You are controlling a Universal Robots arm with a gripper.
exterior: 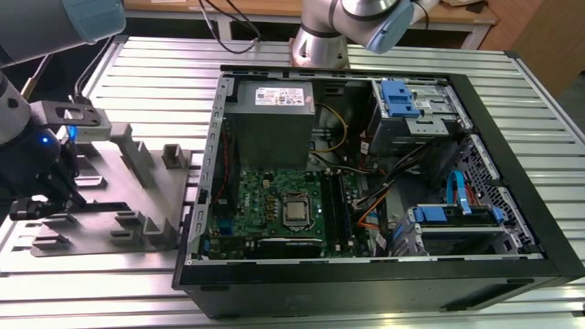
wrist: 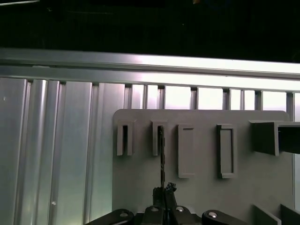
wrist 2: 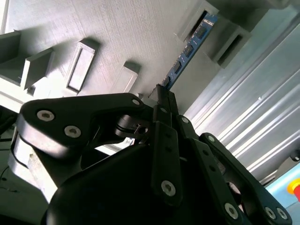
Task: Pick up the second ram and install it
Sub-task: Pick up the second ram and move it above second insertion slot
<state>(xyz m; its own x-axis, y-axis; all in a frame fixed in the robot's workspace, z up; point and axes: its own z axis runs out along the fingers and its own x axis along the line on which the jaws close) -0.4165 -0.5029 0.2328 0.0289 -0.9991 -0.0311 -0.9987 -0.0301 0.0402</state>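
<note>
– Second ram, entry one: location?
– Just above the grey holder plate, held on its long edge. Dark blue board with black chips. The far end is out of its slot, just above a raised bracket of the plate and the near end lies between the fingertips. It is lifted clear of the plate.
– Same item in the first wrist view?
– Second ram, edge-on, shows as a thin dark line running from over a slot block on the holder plate to the fingertips.
– Entry two, gripper: condition?
– Black, with fingers drawn together and clamped on the stick's near end. The gripper shows the same in the first wrist view.
– Exterior view, left to right?
– The gripper is at nine o'clock from the computer case, low over the holder plate.
– The holder plate lies on the ribbed metal table, just beside the case's nine-o'clock wall.
– The computer case lies with its open side up.
– Contents?
– Grey power-supply box at eleven o'clock.
– Green motherboard at seven o'clock, touching the box's near edge.
– Processor socket mid-board.
– Long black slot strips at the socket's three o'clock.
– Drive cage with blue latch at one o'clock.
– Blue-trimmed cage at four o'clock.
– Anything behind the case?
– The arm base, at twelve o'clock.
</note>
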